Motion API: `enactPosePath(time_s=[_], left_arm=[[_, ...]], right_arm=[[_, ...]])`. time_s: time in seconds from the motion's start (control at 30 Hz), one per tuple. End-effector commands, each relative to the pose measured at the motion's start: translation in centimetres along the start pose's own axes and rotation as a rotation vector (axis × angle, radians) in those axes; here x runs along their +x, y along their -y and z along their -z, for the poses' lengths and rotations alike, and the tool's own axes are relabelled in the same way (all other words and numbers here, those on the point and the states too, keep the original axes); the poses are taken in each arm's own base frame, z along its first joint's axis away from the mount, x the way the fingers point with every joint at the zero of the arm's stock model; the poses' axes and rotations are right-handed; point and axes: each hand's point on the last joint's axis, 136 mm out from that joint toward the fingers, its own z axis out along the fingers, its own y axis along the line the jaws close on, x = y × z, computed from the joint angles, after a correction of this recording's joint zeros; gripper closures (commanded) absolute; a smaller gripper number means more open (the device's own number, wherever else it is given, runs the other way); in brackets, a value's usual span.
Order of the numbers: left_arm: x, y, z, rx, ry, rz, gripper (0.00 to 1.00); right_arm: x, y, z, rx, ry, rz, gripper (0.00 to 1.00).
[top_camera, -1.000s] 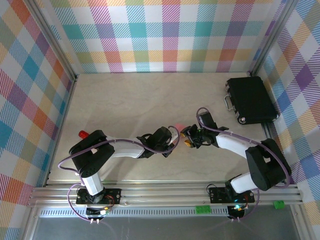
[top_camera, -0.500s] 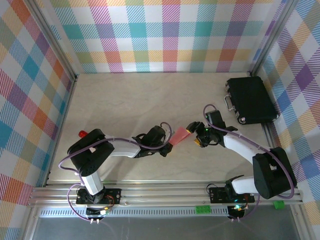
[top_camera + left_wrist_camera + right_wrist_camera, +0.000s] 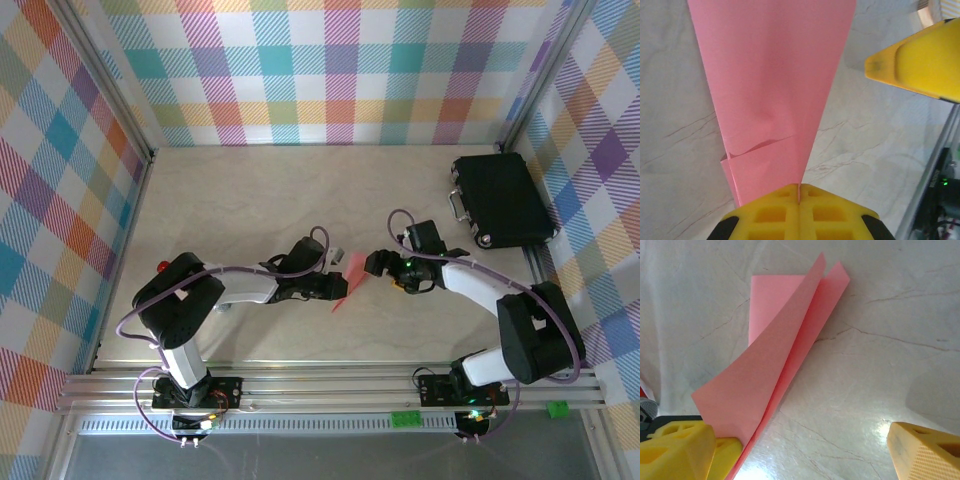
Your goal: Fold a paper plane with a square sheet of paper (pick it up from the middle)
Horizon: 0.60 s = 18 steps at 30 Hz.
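Note:
The salmon-pink paper [image 3: 350,275] is folded into a narrow pointed shape with several layers. My left gripper [image 3: 335,286] is shut on its narrow end; in the left wrist view the yellow fingers [image 3: 770,215] pinch the paper [image 3: 770,75] along its crease. My right gripper [image 3: 384,264] stands open just right of the paper, holding nothing. In the right wrist view the paper [image 3: 775,380] runs past the left finger [image 3: 675,450] of that gripper [image 3: 802,445], its layers fanning apart at the far end. One right finger [image 3: 920,65] shows in the left wrist view.
A black case [image 3: 500,200] lies at the back right by the wall. A small red object [image 3: 163,267] sits at the left behind my left arm. Patterned walls close in the pale tabletop [image 3: 250,200] on three sides.
My right gripper has opened wide and released the paper, drawn off right, then come back beside it. The left gripper has pinched fully shut and swung the paper's tip toward the near edge.

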Motion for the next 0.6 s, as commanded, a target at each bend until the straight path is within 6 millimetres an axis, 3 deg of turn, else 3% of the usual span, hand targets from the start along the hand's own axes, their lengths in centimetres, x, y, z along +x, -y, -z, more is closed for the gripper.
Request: enactPosePath(time_s=[0.0,0.57], left_arm=[[0.6,-0.4,-0.4,0.018,-0.062,0.116,1.0],[0.4,-1.4,-0.9,0.092,-0.06,0.29,1.0]], right_arm=[[0.2,-0.9,-0.3,0.003,-0.041,0.116,0.11],[0.1,-0.2,-3.4,0.142,-0.118,0.212,0.16]])
